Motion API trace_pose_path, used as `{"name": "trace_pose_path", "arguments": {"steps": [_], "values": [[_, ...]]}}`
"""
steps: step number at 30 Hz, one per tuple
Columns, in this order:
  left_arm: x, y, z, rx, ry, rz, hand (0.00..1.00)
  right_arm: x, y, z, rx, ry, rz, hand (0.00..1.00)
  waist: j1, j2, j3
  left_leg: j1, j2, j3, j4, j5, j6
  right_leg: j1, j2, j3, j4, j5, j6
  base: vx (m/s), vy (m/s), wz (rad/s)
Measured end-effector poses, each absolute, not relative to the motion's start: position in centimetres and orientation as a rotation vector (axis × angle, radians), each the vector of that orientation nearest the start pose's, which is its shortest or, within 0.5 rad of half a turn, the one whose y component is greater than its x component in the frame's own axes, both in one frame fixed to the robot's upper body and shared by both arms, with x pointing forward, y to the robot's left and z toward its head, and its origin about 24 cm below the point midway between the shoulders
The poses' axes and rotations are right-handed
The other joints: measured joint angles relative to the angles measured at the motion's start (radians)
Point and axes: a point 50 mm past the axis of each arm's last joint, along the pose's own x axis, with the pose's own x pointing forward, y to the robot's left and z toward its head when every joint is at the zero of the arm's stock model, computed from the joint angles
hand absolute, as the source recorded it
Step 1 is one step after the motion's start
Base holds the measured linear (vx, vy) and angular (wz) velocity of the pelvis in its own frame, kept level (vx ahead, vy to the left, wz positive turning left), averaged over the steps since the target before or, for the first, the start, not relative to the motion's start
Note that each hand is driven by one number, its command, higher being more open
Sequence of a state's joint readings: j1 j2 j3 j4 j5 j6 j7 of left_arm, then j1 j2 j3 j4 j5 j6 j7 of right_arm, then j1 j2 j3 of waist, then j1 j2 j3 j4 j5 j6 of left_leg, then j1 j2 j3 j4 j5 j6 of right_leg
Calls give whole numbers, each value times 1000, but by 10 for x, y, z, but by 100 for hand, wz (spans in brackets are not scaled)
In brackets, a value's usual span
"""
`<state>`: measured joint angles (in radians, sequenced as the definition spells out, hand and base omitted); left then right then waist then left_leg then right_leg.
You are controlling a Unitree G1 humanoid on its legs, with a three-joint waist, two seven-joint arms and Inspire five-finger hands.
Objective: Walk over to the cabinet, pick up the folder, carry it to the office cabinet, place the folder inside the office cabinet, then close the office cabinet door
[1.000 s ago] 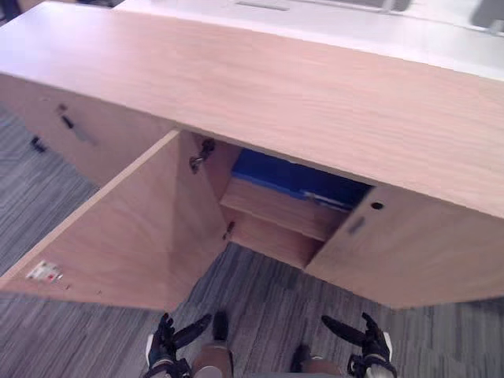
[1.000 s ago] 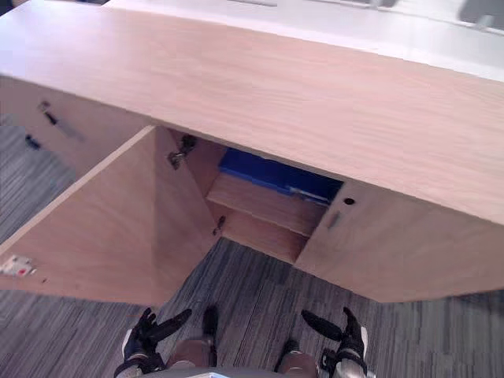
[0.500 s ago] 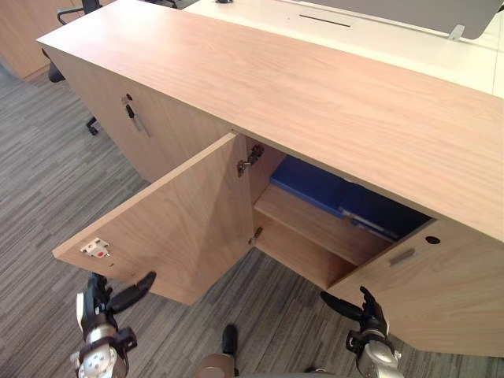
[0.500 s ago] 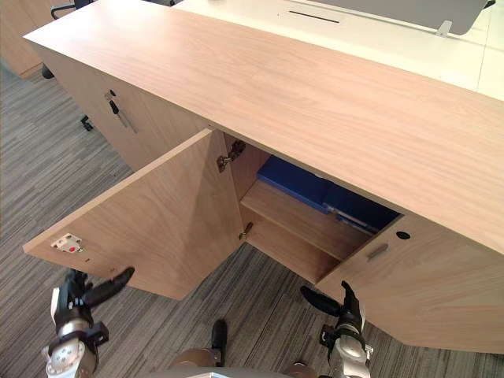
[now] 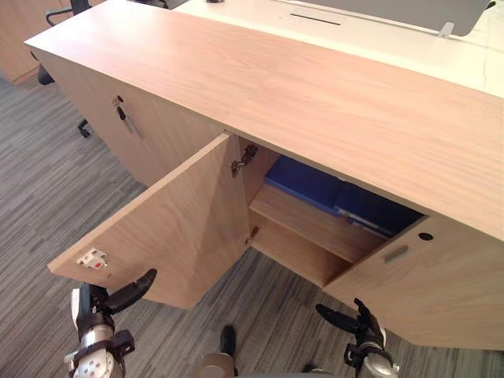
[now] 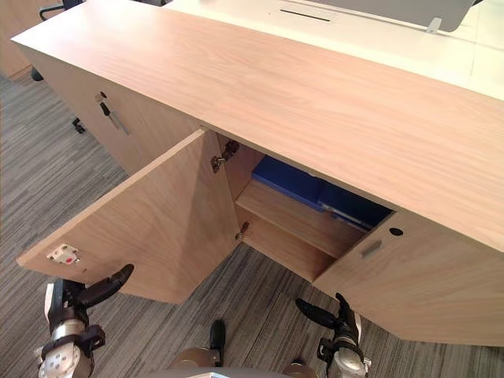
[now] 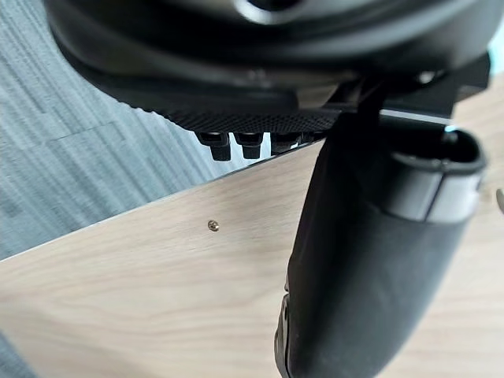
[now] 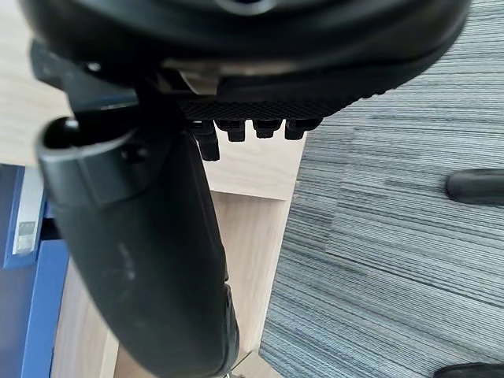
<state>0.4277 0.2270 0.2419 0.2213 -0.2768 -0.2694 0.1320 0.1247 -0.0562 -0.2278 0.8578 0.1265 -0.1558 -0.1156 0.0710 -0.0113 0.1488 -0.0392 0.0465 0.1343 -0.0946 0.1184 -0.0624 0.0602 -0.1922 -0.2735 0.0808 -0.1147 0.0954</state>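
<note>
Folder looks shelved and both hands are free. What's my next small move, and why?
Probably raise the left hand to the free edge of the open left door and start swinging it shut. The blue folder lies on the upper shelf inside, both hands are open and empty, the right hand hangs low, and that door stands wide open just above the left hand.

Count log.
- Cabinet: 1.
- Doors: 3: left door, middle door, right door.
- Handles: 2: left handle, right handle.
- Keyholes: 2: left keyhole, right keyhole.
- Hinges: 2: upper hinge, lower hinge.
- Shelf: 1.
- Folder: 1, as far as can be told.
- Catch: 1.
- Hands: 2: left hand, right hand.
- Desk: 1.
- Chair: 1.
</note>
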Motion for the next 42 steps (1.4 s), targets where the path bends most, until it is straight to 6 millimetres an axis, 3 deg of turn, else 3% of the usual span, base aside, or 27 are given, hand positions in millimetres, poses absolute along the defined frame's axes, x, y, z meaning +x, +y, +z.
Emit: {"name": "trace_pose_path", "arguments": {"steps": [7,11,12,14,15,18,20,22,26,33,38,40,42], "values": [[82,242,-63,-15,476,373,100,116,-215,-139,98,829,-448,100,-1,2,0,-30,4,57,0,6,5,-77,4,99,1,18,8,-116,47,-28],[75,194,-83,-101,582,133,100,127,-217,-134,81,796,-441,100,-18,23,16,-99,5,123,5,13,16,-194,17,227,1,46,19,-104,78,-47],[80,177,-84,-125,586,43,100,133,-218,-132,78,783,-436,100,-40,35,28,-107,2,142,5,14,19,-215,16,258,0,52,19,-72,71,-55],[94,164,-85,-125,572,-52,100,142,-215,-130,74,767,-419,100,-69,44,51,-107,-1,166,5,12,22,-230,16,291,-1,60,13,-57,55,-48],[113,151,-83,-101,537,-146,100,148,-210,-128,63,758,-389,100,-89,45,67,-111,0,190,5,11,22,-249,17,316,-5,71,10,-55,44,-53],[145,131,-75,-80,462,-244,100,155,-205,-125,44,740,-358,100,-116,47,76,-137,1,220,5,11,22,-286,18,342,-23,98,6,-23,19,-40],[185,112,-57,-20,353,-327,100,159,-202,-124,22,736,-339,100,-138,47,82,-149,0,237,5,13,20,-302,19,359,-41,127,5,34,3,-27],[212,104,-41,29,266,-341,100,161,-200,-123,5,732,-324,100,-164,47,83,-149,-4,244,6,14,22,-301,20,365,-55,146,13,72,-2,-19],[259,107,-10,151,118,-276,100,169,-200,-120,-3,712,-316,100,-199,51,85,-145,6,250,6,20,32,-299,32,384,-80,180,38,128,-41,-25],[293,128,5,239,75,-134,100,169,-211,-118,-30,708,-326,100,-225,51,85,-110,12,209,6,20,31,-260,35,358,-79,180,38,36,-25,1],[281,140,-9,234,133,-94,100,163,-210,-122,-22,733,-320,100,-224,51,85,-82,13,184,0,22,28,-222,34,337,-81,180,33,-83,-2,11],[263,149,-27,214,202,-72,100,160,-210,-124,-19,744,-321,100,-222,50,83,-70,14,180,0,18,20,-210,34,330,-84,169,20,-100,-1,4],[247,154,-38,185,251,-60,100,157,-210,-125,-16,750,-325,100,-220,50,81,-70,14,178,0,18,18,-206,34,327,-87,163,27,-52,-5,2]]}}
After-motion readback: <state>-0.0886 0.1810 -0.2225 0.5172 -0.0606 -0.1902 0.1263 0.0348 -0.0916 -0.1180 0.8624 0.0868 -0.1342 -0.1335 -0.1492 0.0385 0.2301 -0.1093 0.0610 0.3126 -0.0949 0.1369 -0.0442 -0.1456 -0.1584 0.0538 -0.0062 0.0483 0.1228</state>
